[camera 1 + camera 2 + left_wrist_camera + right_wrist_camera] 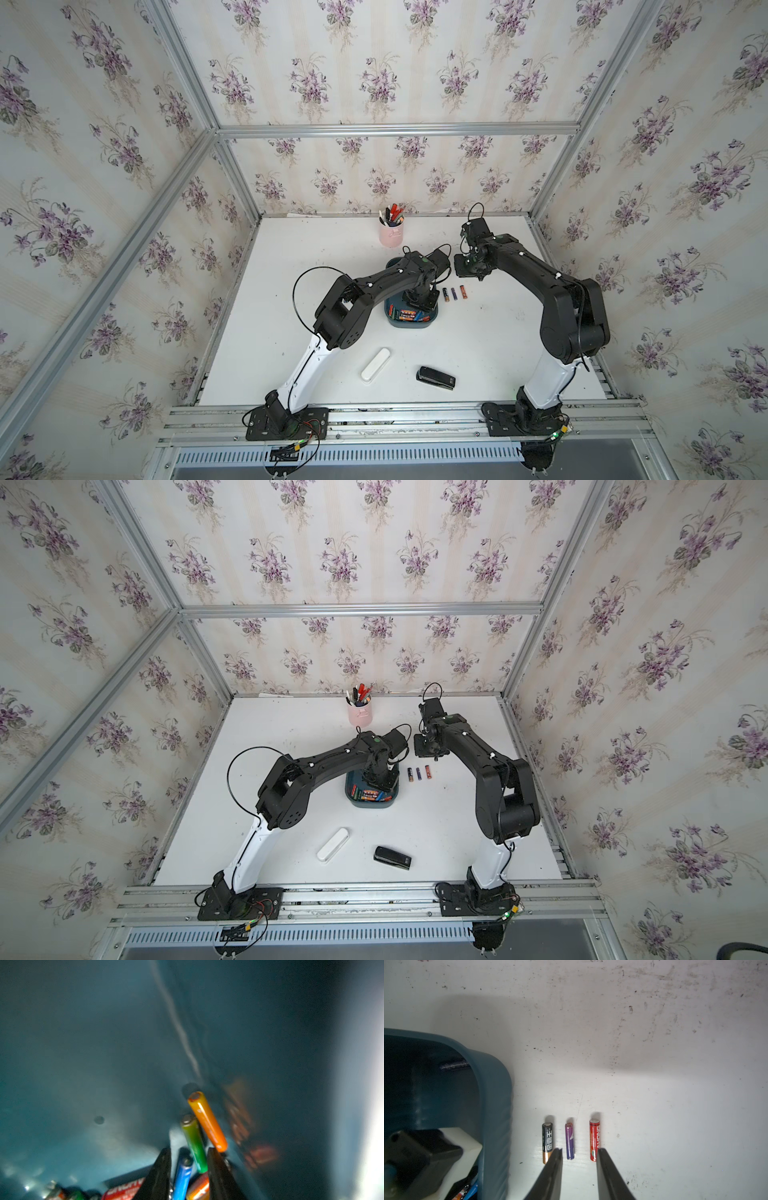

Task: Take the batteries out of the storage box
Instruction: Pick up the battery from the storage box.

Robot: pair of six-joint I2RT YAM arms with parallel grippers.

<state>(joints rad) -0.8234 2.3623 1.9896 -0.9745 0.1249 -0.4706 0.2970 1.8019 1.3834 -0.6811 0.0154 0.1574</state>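
The teal storage box [409, 326] [370, 803] sits mid-table with several batteries [409, 316] at its near end. My left gripper [419, 303] reaches down into it. In the left wrist view its jaws [188, 1151] stand narrowly apart around a blue battery [182, 1178] and a tilted green battery [194, 1145]; an orange one [207, 1122] leans just past them. Right of the box lie a black battery [547, 1140], a purple battery [569, 1140] and a red battery [594, 1138] in a row. My right gripper [579, 1150] hovers open over them, empty.
A pink pen cup [391, 235] stands at the back. A white oblong case [375, 364] and a black stapler [435, 377] lie near the front edge. The box rim [496, 1105] is close beside the row of batteries.
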